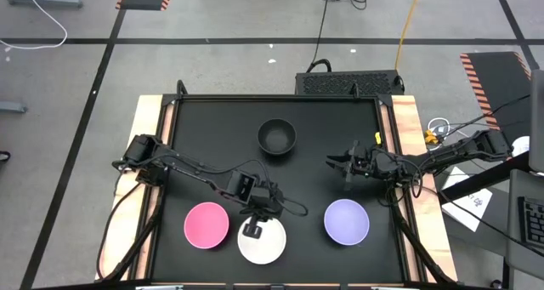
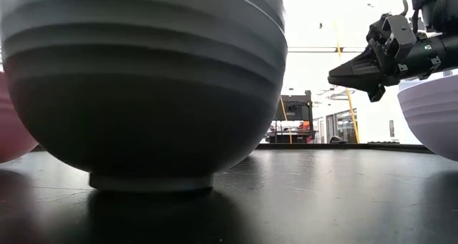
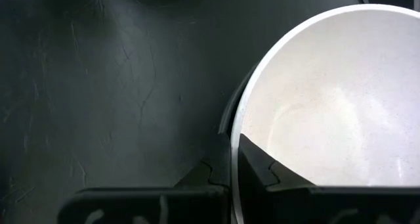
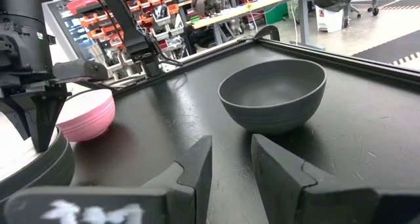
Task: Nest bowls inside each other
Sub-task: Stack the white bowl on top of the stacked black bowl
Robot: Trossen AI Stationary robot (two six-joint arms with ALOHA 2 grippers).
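Left tool, bottom centre of the high view, is clamped on the rim of the white bowl, one finger inside and one outside. The left wrist view confirms this pinch. Pink bowl sits just left of the white one; purple bowl lower right. To do this step well: lift straight up so the rim doesn't slip, then centre over the target bowl before lowering.

Right tool, centre right, hangs above the worktop with jaws parted and nothing in them. Black bowl stands alone, upper centre.

Right wrist view shows what looks like a dark bowl beneath the white one, which overhead hides. Low view is mostly blocked by one bowl's side.
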